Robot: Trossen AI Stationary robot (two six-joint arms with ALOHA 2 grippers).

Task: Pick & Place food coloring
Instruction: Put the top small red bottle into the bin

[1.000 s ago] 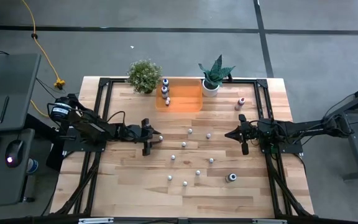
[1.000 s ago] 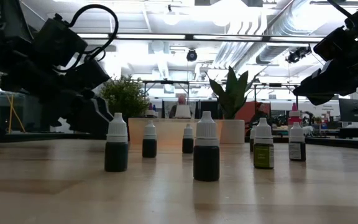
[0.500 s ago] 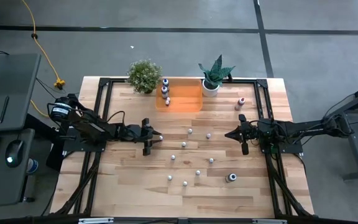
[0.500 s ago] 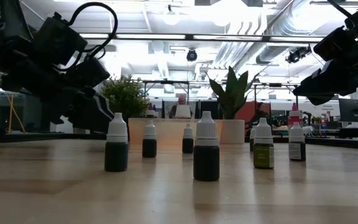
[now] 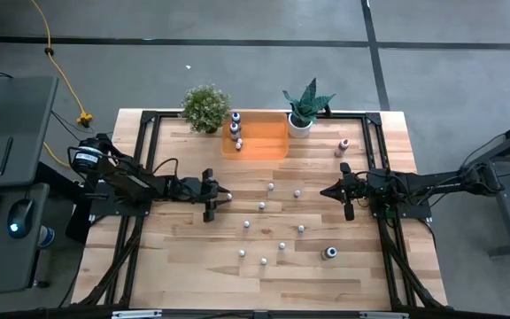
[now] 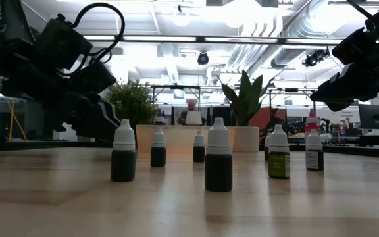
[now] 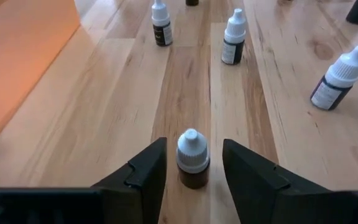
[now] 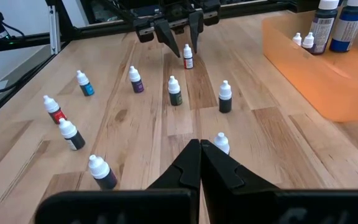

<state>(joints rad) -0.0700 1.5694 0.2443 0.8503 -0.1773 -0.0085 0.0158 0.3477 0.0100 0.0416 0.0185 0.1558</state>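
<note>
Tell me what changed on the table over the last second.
Very little. The left gripper, fingers either side of a small bottle near the orange tray, narrowed slightly around it; a small gap still shows on each side, so no grip yet. In the low view the left arm shifted only slightly. The right gripper stayed shut and parked at the right, and the other bottles and both plants did not move.

Wooden table (image 5: 184, 275), pale planks, black frame at edges. On it: orange tray (image 5: 264, 142) at far edge between two potted plants (image 5: 206, 108); small white-capped bottles (image 5: 282, 245) scattered mid-table; pink bottle (image 5: 343, 146) near right rail; larger dark bottle (image 5: 329, 253) at near right.
</note>
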